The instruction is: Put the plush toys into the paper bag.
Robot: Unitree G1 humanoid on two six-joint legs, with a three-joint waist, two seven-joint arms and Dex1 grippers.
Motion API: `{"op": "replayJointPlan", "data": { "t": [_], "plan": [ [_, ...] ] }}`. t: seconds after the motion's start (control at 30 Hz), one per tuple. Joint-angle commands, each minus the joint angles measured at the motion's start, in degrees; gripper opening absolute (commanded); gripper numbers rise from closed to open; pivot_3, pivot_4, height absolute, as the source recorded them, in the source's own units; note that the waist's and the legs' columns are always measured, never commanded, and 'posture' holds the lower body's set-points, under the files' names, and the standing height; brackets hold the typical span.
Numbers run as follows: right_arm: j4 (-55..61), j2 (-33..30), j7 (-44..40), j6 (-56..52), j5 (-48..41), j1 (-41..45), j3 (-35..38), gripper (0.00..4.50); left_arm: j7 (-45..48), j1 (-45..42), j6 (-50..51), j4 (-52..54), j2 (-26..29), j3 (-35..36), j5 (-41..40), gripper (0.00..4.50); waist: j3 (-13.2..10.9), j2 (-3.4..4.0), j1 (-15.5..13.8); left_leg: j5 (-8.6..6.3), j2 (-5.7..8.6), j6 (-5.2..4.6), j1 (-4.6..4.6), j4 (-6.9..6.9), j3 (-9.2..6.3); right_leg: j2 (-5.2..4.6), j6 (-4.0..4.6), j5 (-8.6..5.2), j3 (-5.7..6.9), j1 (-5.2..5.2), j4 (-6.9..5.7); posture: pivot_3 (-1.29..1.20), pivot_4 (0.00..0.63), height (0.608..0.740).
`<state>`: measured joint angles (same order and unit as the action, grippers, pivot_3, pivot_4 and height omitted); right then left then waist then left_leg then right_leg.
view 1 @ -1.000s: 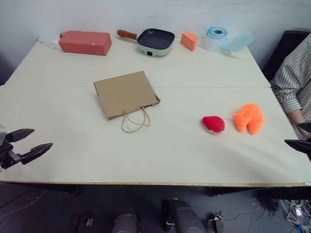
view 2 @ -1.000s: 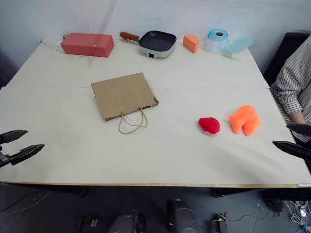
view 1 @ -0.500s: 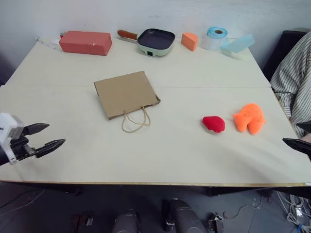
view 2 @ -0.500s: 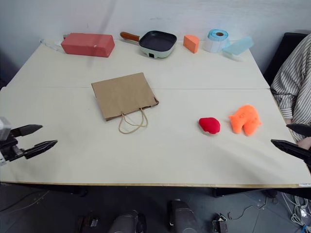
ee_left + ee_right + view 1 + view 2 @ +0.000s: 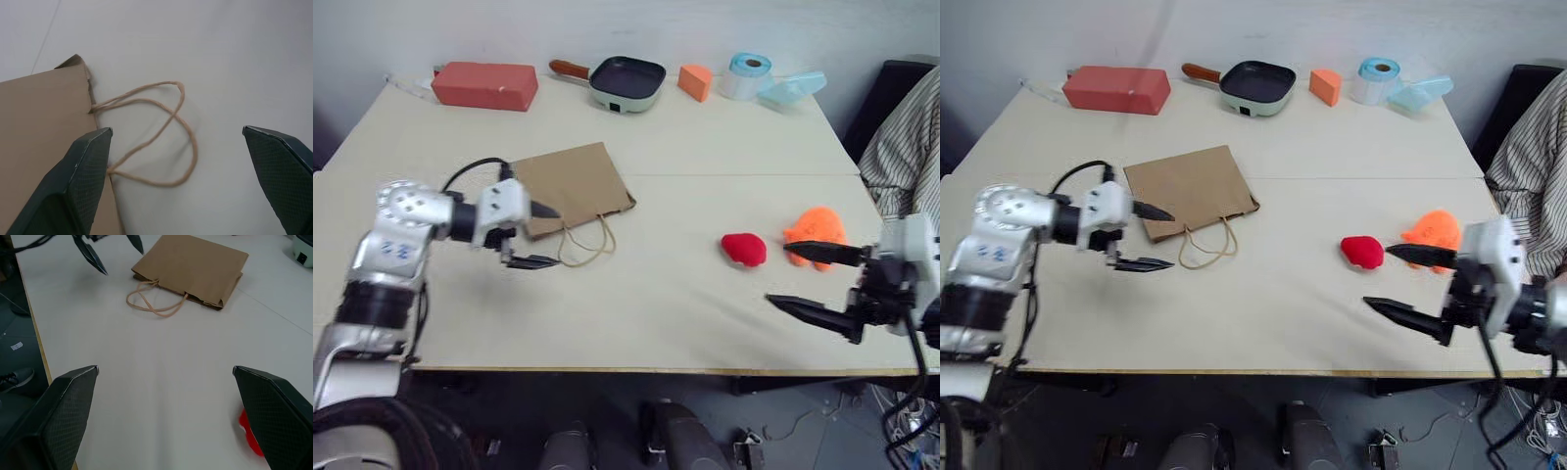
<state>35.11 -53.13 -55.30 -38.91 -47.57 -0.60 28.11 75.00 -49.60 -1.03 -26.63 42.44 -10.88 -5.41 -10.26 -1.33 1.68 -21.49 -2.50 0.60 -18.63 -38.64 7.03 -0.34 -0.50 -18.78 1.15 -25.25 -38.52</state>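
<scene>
We see the left gripper (image 5: 541,235), wide open and empty, above the paper bag (image 5: 570,188) handles (image 5: 585,242); the right gripper (image 5: 808,277), also spread empty, near the table (image 5: 636,313) front edge beside the plush toys (image 5: 743,249).

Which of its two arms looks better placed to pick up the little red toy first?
The right. The right gripper is open beside the red plush toy, while the left gripper, also open, is across the table by the paper bag and its handles, likely better for the bag.
</scene>
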Motion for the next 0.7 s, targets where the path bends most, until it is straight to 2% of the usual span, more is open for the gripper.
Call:
{"op": "replayJointPlan", "data": {
  "t": [0.03, 0.07, 0.23, 0.47, 0.6, 0.7],
  "plan": [
    [3.3, 1.3, 4.1, -0.2, -1.1, 1.8, -2.5, 4.5, -0.5, -4.7, -7.8, -9.0, -3.3, -2.4, 4.1, 4.05, 0.0, 0.0, 0.0, 0.0, -0.01, 0.0, -0.16, -0.15, 0.01, 0.0, 0.0, 0.0, -0.01, -0.16, -0.11, 0.0, 0.15, 0.74],
    [3.7, 1.6, 5.2, -0.3, -1.0, 2.2, -3.4, 4.5, -0.3, -5.7, -9.7, -11.6, -4.6, -3.0, 4.8, 3.88, 0.0, 0.0, 0.0, 0.0, -0.03, 0.0, -0.3, -0.3, -0.01, 0.01, 0.0, 0.0, 0.0, -0.29, -0.17, 0.0, 0.15, 0.74],
    [4.5, 2.2, 8.0, -0.3, -1.5, 2.8, -4.5, 4.5, 1.4, -9.0, -16.6, -20.1, -7.4, -4.3, 7.4, 2.3, 0.0, -0.01, 0.0, 0.0, -0.03, -0.01, -0.44, -0.49, -0.02, -0.01, 0.0, 0.0, 0.01, -0.42, -0.36, 0.0, 0.15, 0.74],
    [4.7, 2.9, 10.4, 0.5, -0.5, 2.8, -6.8, 4.5, 0.0, -11.9, -19.0, -26.3, -10.4, -3.1, 8.0, 0.06, 0.0, -0.02, -0.1, -0.01, -0.02, -0.02, -0.47, -0.52, -0.05, -0.04, 0.0, 0.0, 0.03, -0.42, -0.37, 0.0, 0.15, 0.74],
    [4.0, 5.8, 14.3, 0.6, 0.5, 5.5, -10.8, 4.5, 5.2, -12.6, 0.4, -18.7, -12.2, 3.1, -2.3, 0.03, 0.0, -0.02, 0.1, -0.01, -0.03, -0.02, -0.48, -0.55, -0.06, -0.03, 0.0, 0.0, 0.04, -0.43, -0.42, 0.0, 0.15, 0.74],
    [4.4, 9.0, 16.7, -0.1, -0.2, 8.4, -14.4, 4.5, 4.3, -11.9, 14.5, -10.1, -12.2, 7.4, -8.7, 0.03, 0.0, -0.03, 0.2, -0.01, -0.04, -0.02, -0.54, -0.6, -0.07, -0.03, 0.0, 0.0, 0.03, -0.5, -0.51, 0.0, 0.15, 0.74]
  ]
}}
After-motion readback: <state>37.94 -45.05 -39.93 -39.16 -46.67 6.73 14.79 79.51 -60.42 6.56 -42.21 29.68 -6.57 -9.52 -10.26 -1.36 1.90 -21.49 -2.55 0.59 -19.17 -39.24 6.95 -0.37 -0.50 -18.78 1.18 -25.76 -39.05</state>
